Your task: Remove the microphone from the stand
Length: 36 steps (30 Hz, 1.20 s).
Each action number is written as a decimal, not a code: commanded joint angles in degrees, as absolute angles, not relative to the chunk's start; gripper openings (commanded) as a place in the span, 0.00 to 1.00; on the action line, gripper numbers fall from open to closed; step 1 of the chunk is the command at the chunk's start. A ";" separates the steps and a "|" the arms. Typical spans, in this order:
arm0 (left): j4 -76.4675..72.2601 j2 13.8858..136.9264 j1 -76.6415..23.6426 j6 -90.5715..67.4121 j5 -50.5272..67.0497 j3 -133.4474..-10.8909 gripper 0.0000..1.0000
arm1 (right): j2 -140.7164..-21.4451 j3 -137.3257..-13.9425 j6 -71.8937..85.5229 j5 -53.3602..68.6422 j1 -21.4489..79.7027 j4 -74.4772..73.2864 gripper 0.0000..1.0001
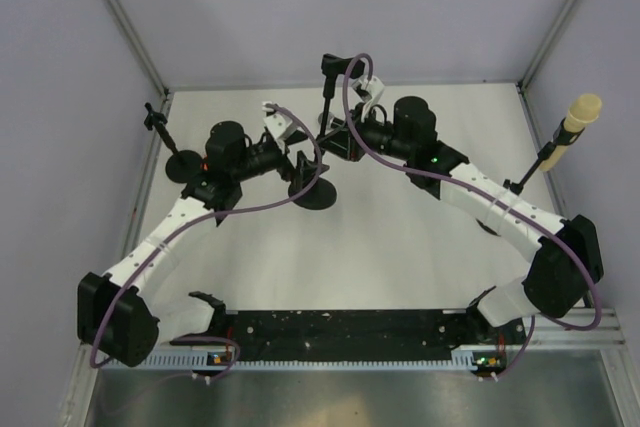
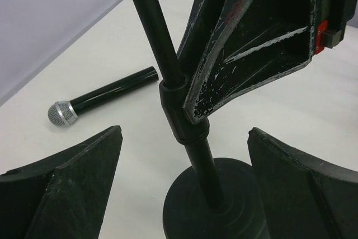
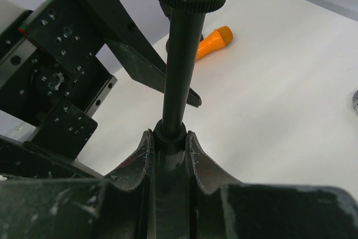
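A black microphone (image 2: 103, 96) with a silver grille lies flat on the white table, left of the pole in the left wrist view. The black stand (image 1: 325, 112) rises from a round base (image 1: 316, 194) at the table's middle, and the clip (image 1: 333, 64) at its top looks empty. My right gripper (image 3: 169, 138) is shut on the stand's pole (image 3: 182, 65) at a collar. My left gripper (image 2: 184, 132) is open, its fingers (image 2: 84, 166) on either side of the pole high above the base (image 2: 212, 205), not touching it.
A second small stand (image 1: 160, 127) is at the back left. Near the right wall a third stand holds a beige microphone (image 1: 580, 114). An orange handle-shaped object (image 3: 215, 40) lies on the table beyond the pole. Purple walls enclose the table on three sides.
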<state>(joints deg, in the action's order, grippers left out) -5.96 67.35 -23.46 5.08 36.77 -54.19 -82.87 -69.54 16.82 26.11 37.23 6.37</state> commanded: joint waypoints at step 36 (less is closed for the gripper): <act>-36.81 68.03 -22.67 -27.67 67.93 -48.69 0.00 | -72.77 -57.66 15.46 51.84 26.10 37.34 0.00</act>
<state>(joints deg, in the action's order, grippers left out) -24.62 71.64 -23.33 -16.84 57.12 -49.69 -75.50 -58.43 15.84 47.92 29.74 23.68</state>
